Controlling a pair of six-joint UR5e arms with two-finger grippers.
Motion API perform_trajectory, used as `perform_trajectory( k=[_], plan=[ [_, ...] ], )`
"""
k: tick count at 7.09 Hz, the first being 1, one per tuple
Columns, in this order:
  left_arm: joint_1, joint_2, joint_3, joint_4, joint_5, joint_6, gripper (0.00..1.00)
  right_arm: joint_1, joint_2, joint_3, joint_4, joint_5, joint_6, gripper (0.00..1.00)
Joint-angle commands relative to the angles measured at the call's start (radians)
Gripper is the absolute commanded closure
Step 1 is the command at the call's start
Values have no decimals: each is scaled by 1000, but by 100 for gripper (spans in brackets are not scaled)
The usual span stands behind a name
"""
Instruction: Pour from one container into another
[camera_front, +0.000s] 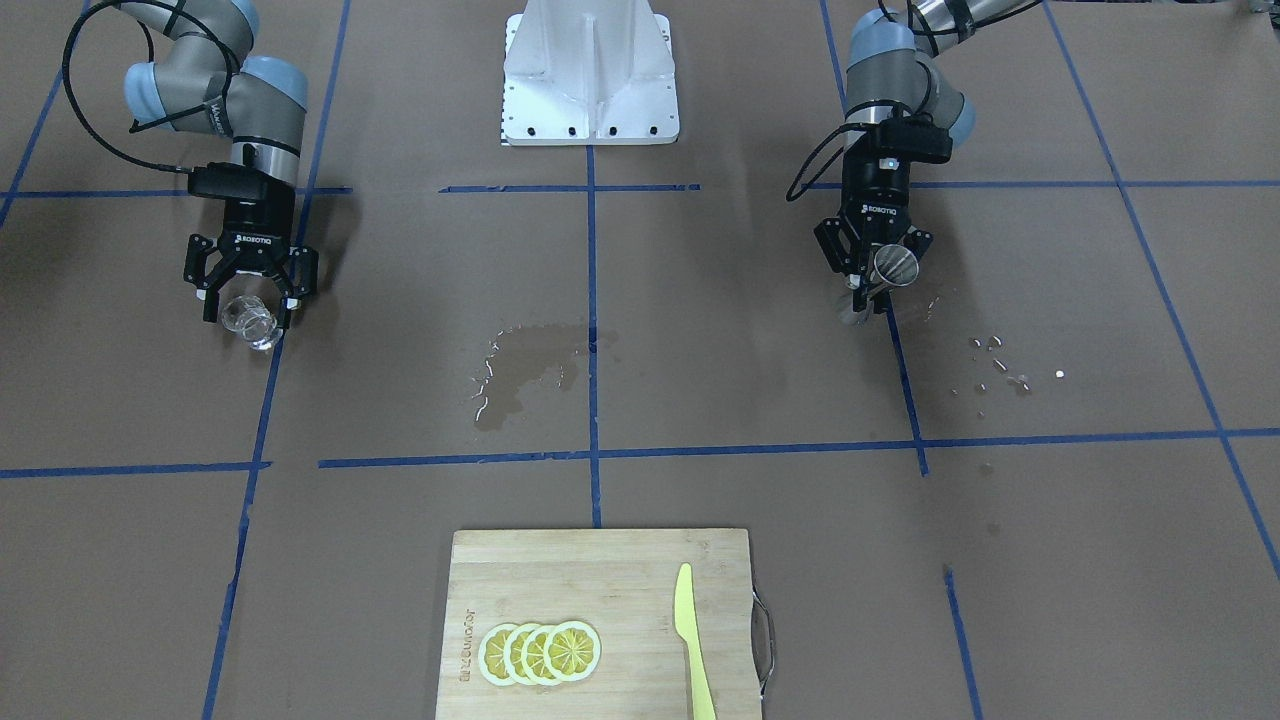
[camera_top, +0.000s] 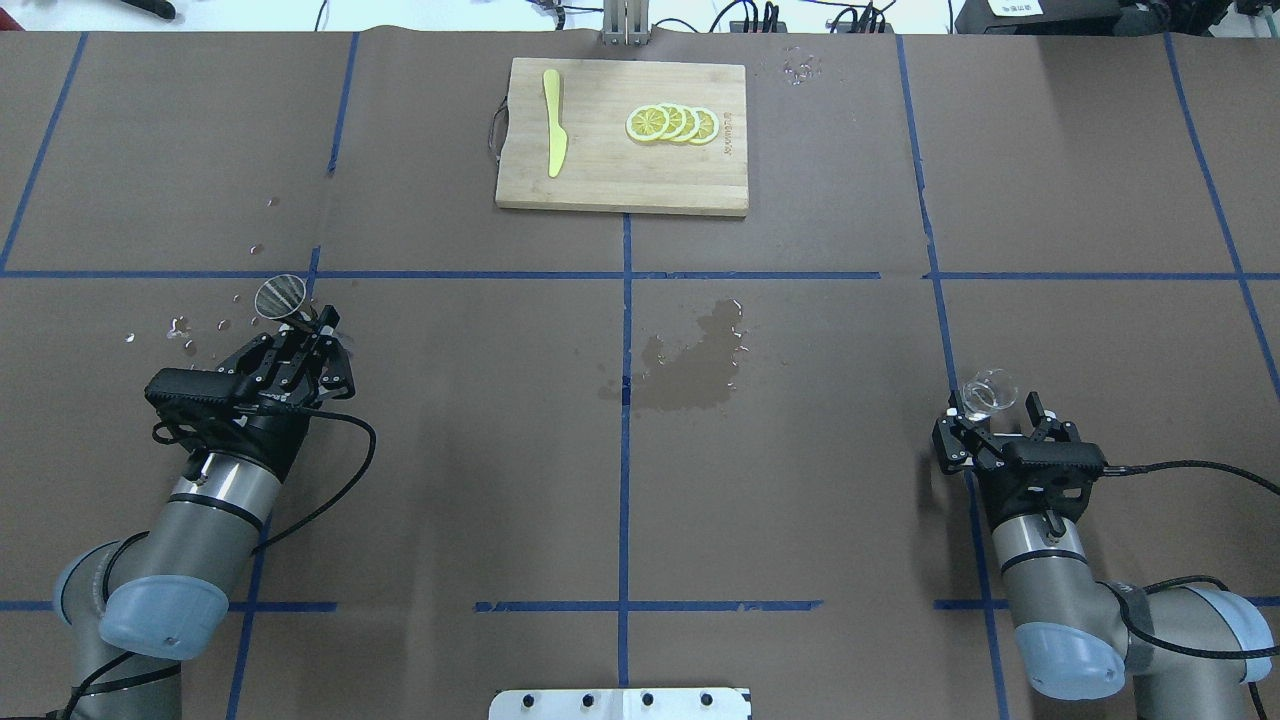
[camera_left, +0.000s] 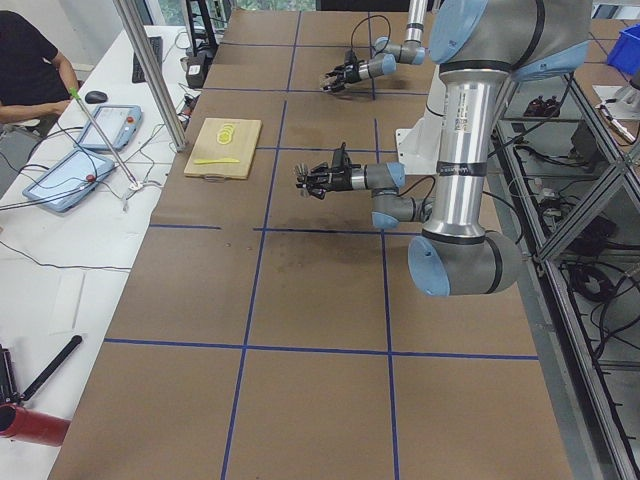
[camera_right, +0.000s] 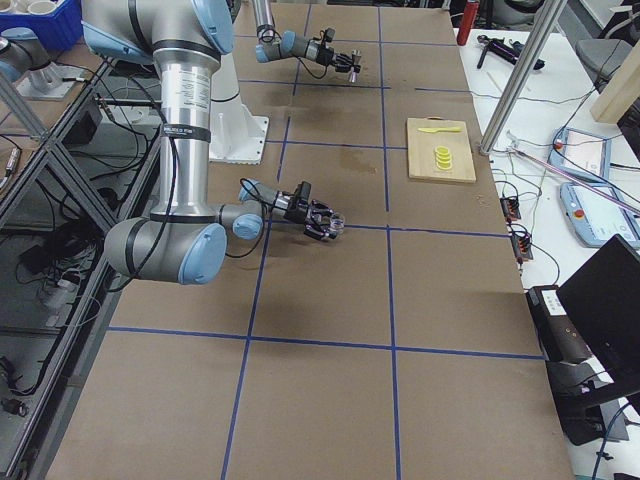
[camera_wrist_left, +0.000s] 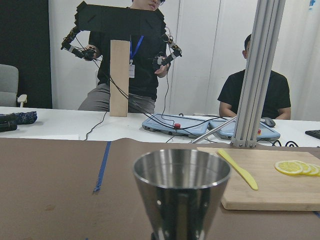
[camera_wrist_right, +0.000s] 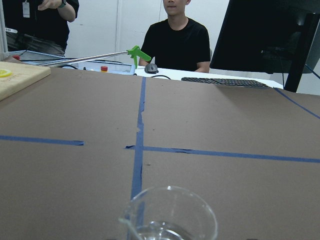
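The grey steel jigger (camera_top: 281, 296) is held at its narrow waist by my left gripper (camera_top: 305, 325), which is shut on it. It stands upright above the table on my left side, and its open upper cone shows low in the left wrist view (camera_wrist_left: 181, 192). From the front the jigger (camera_front: 893, 265) sits in the same left gripper (camera_front: 866, 290). My right gripper (camera_top: 993, 408) is open at the clear glass tumbler (camera_top: 988, 392) far off at my right. The tumbler's rim (camera_wrist_right: 170, 215) shows low in the right wrist view. The two containers are well apart.
A wet patch (camera_top: 690, 365) darkens the paper at mid-table, and drops (camera_top: 200, 325) lie near the jigger. A wooden cutting board (camera_top: 600, 185) at the far edge carries lemon slices (camera_top: 672, 123) and a yellow knife (camera_top: 554, 135). Operators sit beyond the table.
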Motion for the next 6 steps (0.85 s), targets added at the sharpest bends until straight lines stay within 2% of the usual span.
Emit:
perform_trajectory(
  k=[1, 4, 6],
  plan=[
    [0, 0, 1, 0, 0, 0, 100, 4, 3, -1, 0, 6, 0, 13],
    [0, 0, 1, 0, 0, -2, 100, 10, 15, -22, 2, 7, -3, 13],
    [0, 0, -1, -2, 0, -2, 100, 15, 15, -24, 3, 17, -3, 19]
  ],
)
